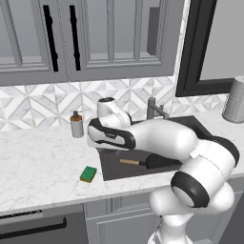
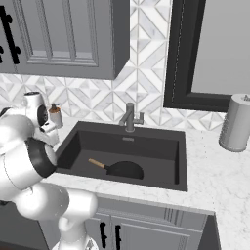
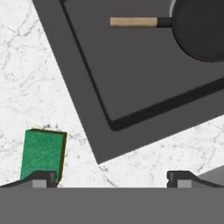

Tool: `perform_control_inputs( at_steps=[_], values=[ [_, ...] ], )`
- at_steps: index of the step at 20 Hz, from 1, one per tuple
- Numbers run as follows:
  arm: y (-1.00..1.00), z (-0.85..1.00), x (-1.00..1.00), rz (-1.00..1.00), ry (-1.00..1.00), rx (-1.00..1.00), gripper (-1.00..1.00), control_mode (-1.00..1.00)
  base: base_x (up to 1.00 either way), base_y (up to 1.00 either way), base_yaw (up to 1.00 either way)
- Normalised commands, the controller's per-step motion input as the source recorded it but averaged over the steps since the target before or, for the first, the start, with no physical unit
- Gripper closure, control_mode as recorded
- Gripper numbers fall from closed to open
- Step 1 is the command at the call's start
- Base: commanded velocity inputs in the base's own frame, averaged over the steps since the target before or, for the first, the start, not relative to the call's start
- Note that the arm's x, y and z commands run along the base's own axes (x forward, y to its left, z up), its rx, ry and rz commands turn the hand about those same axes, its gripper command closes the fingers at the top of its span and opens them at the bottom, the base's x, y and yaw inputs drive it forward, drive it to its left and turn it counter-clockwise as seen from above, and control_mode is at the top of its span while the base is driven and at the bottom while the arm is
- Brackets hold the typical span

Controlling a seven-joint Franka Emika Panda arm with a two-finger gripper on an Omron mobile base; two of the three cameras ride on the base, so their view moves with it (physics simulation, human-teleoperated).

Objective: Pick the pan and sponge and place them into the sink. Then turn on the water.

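- Gripper [image 3: 112,178]: jaws spread wide, nothing between them; it hangs above the counter [image 3: 26,83] at the sink's front-left corner.
- Sponge [image 3: 41,154]: green top, yellow edge showing, flat on the marble just past the one fingertip [image 3: 41,178], partly hidden behind it; not held.
- Sink [image 3: 131,96]: dark basin, its near corner directly ahead of the gripper between the two fingertips, apart from the sponge.
- Pan [image 3: 199,28]: black, lying on the sink floor beyond that corner, wooden handle pointing back toward the sponge's side.
- Soap dispenser [image 1: 76,125]: upright on the counter, beyond the arm, against the tiled wall.
- Faucet [image 2: 129,117]: behind the basin's far rim; no water visible.
- Paper towel roll [image 2: 236,123]: farthest, across the sink.
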Motion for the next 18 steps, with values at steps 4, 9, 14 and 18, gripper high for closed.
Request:
perform_control_inputs(
  at_steps=[4, 9, 14, 18],
  values=[
    [0.31, 0.0, -0.28, 0.01, 0.12, -0.04, -1.0, -1.0, 0.0, 0.0, 0.0],
    [0.34, -0.13, -0.05, 0.0, 0.05, 0.0, -1.0, -1.0, 0.0, 0.0, 0.0],
    [0.3, -0.24, 0.0, 0.0, 0.0, 0.05, -1.0, -1.0, 0.0, 0.0, 0.0],
    [0.19, -0.25, 0.0, 0.0, 0.0, 0.0, -1.0, -1.0, 0.0, 0.0, 0.0]
  ],
)
